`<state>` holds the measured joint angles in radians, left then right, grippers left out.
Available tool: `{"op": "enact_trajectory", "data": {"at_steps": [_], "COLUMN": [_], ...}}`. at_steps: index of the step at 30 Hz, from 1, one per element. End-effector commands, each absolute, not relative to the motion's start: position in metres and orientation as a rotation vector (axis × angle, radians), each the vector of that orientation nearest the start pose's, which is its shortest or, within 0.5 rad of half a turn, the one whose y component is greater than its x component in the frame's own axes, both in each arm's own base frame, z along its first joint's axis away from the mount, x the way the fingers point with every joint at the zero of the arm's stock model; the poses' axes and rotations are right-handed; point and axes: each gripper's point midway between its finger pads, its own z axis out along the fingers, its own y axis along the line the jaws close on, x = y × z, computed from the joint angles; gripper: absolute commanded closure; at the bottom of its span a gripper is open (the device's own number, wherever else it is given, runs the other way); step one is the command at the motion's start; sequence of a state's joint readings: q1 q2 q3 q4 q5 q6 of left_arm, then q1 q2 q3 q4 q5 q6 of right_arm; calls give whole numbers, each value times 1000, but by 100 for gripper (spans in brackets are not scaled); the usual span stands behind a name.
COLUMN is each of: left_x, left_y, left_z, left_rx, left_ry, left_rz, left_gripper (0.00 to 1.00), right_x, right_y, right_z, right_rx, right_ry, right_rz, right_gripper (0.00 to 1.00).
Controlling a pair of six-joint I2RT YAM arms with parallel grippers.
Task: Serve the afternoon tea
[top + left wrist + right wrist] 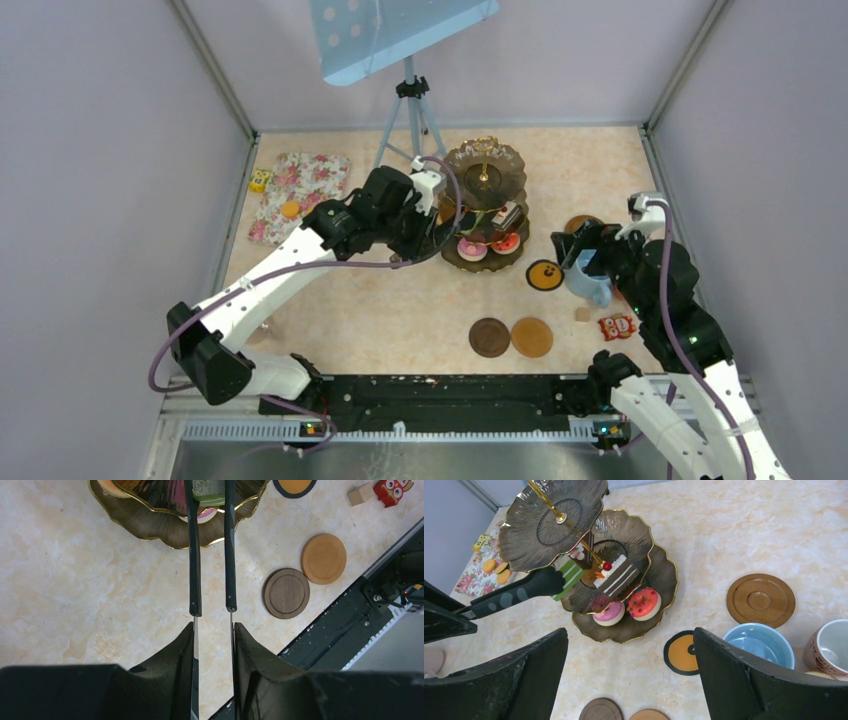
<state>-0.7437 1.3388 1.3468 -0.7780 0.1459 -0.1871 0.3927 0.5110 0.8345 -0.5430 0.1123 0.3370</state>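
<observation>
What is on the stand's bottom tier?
A pink cake and a red-topped cake sit near the front edge of the bottom tier. The middle tier covers most of the rest, but an orange-tan cake shows further back on the left.

One three-tier stand [549, 525], three brown coasters [760, 600], one black-and-orange disc [681, 654], two mugs [759, 642], one pair of tongs [519, 596]

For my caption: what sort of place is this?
Probably a robot test cell, not a café: plain walls enclose the table, two arms are bolted to a rail, and a tripod stands behind.
</observation>
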Motion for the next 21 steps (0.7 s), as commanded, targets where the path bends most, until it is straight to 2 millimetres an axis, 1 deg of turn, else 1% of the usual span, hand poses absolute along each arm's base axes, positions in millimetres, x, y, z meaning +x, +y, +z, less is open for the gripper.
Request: {"op": "enact_trajectory", "data": {"at_steps": [1,4,6,9,11,18,21], "left_x": [257,259,260,259,260,262,260], "left_y": [-281,-285,-289,-294,-296,-292,-285], "left_z": [257,256,253,245,243,251,254], "left_rx": [732,741,750,771,783,789,789], "left_ry": [2174,2169,2170,2189,2192,2159,2161], "left_rz": [-626,-623,-627,-625,-618,-594,-570], "left_gripper": [67,65,62,58,57,51,51], "right_x": [220,220,220,220,220,219,219], "right_y": [84,84,84,84,84,83,84], "right_z": [303,302,303,304,305,306,306], "right_rx": [44,43,42,40,40,43,43], "right_ry": [1759,1761,1760,1757,1754,1755,1754], "right_rz": [434,429,430,430,431,429,433], "right_gripper": [7,7,7,7,7,7,7]}}
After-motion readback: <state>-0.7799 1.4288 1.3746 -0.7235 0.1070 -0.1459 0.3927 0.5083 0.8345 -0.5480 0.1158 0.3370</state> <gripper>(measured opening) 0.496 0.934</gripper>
